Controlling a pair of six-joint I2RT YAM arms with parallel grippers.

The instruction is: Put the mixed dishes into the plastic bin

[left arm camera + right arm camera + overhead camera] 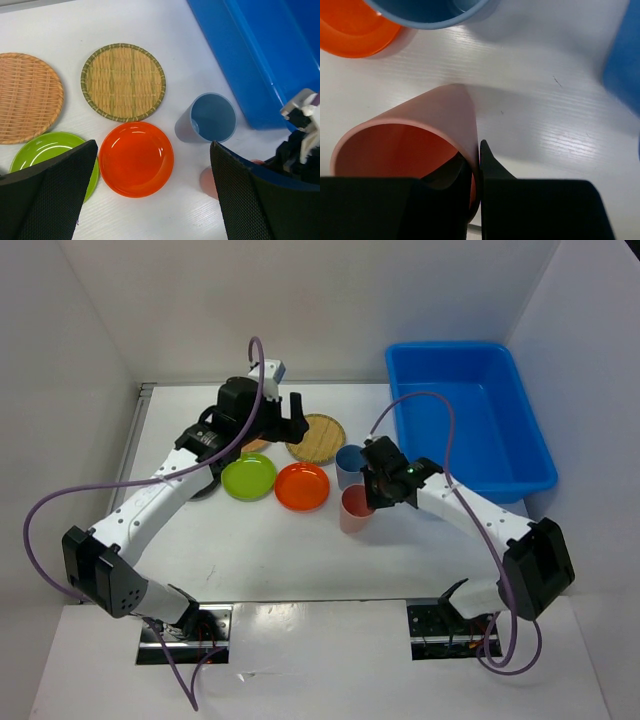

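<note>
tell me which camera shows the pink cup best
Right wrist: the pink cup is close up, its wall pinched by the right gripper. The top view shows it small, partly under that gripper; the left wrist catches only a sliver.

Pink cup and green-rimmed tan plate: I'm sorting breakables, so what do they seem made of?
Pink cup: probably plastic; thin, smooth, matte wall. Tan plate: looks like woven bamboo or straw, with visible weave and bound greenish rim; possibly a moulded imitation.

The orange plate (pixel 136 159) looks glossy plastic, the green-rimmed tan plate (pixel 123 81) woven, the pink cup (pixel 420 140) smooth and matt.
</note>
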